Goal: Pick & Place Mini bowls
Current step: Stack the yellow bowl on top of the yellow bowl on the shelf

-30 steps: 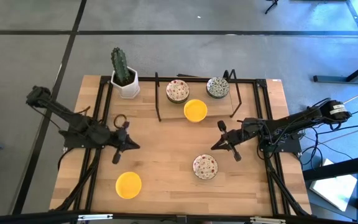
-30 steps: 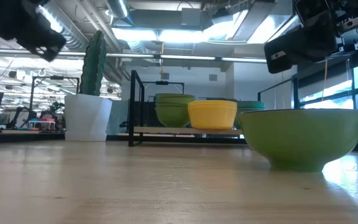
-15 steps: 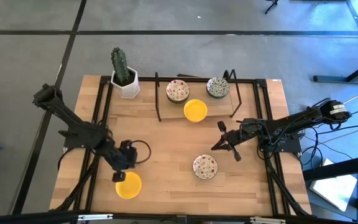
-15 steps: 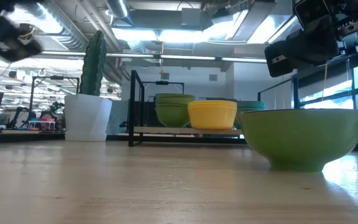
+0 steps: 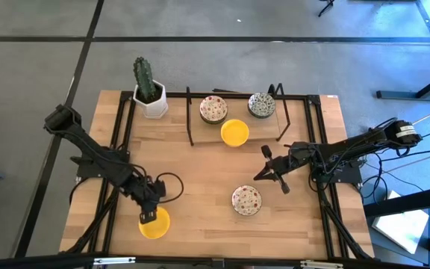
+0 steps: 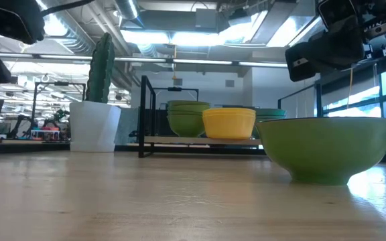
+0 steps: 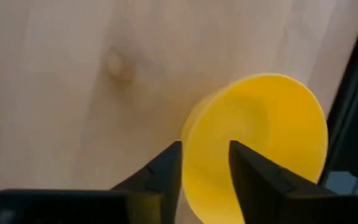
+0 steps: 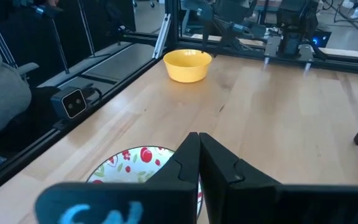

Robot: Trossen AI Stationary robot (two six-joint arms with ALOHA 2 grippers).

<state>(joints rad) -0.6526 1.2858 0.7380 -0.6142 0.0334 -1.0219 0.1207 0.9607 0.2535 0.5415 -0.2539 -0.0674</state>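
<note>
A plain yellow mini bowl sits on its base near the table's front left. My left gripper hangs right over it, open and pointing down; in the left wrist view one finger is outside the yellow bowl and one is over its hollow. A white bowl with red speckles rests on the table at front right. My right gripper hovers shut just beyond it, also seen in its wrist view. Three stacks of bowls stand at the rack. My left gripper straddles the yellow bowl's rim on the side toward the table's far edge, coming from above. One finger is outside the wall and one inside. I cannot tell whether either finger touches the bowl, which sits flat on the table.
A black wire rack stands at the far middle with a stack of speckled bowls and a stack of green-grey bowls in it. A white pot with a cactus stands at the far left. Bare wood lies between the two arms.
My left gripper has swung from the table's left middle toward the near edge and gone down over the yellow bowl, turning from level to pointing down. The bowls and my right arm have stayed still.
</note>
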